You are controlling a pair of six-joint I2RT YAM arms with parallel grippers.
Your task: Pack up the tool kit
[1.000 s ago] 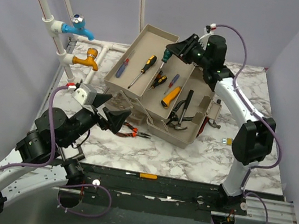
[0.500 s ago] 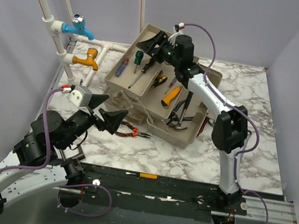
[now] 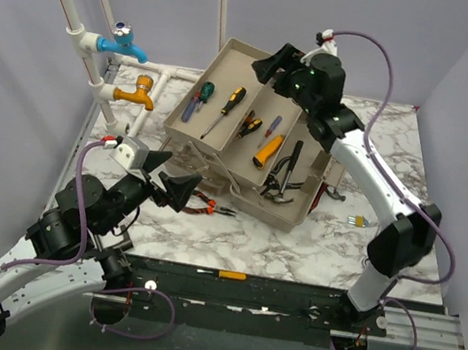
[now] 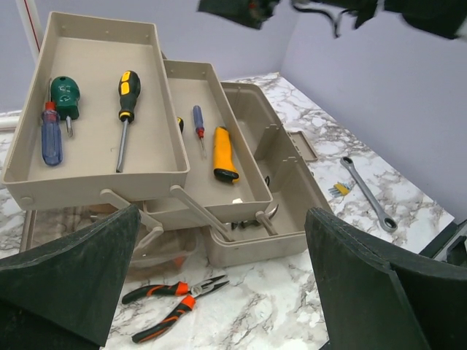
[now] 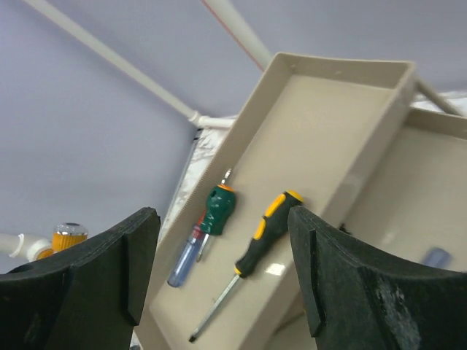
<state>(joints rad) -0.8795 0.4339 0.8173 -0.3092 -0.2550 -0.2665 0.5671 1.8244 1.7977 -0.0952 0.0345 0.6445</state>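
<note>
The right jaws stand spread with nothing between them, their black fingers [image 5: 87, 277] hanging above the top tray of the beige plastic toolbox [image 5: 328, 124]. The box sits unfolded in 3 stepped levels on the white marbled surface [image 3: 313, 242].

Seen through the gap of these jaws, 3 screwdrivers lie on the tray floor. A black-and-yellow-handled screwdriver [image 5: 259, 237] is nearest the middle of the gap. Its long axis runs along the tray, with the handle toward the far end and the blade slanting back under the jaws. A stubby green-handled screwdriver [image 5: 217, 200] and a blue-and-red-handled screwdriver [image 5: 186, 251] lie just beside it, toward the finger on the left of that view.

The left jaws are spread wide and empty, fingers [image 4: 73, 284] apart. The toolbox stands ahead of them, filling the gap.

Black-and-orange-handled pliers [image 4: 175, 302] lie on the surface just below the gap, nearer the left-hand finger. Their long axis runs across the gap and the nose points toward the other finger.

In the middle tray ahead, a yellow-and-black-handled tool [image 4: 224, 154] and a small blue-handled screwdriver [image 4: 198, 120] lie lengthwise. Above the right-hand finger in that view, a silver wrench [image 4: 368, 193] lies slantwise on the surface.
</note>
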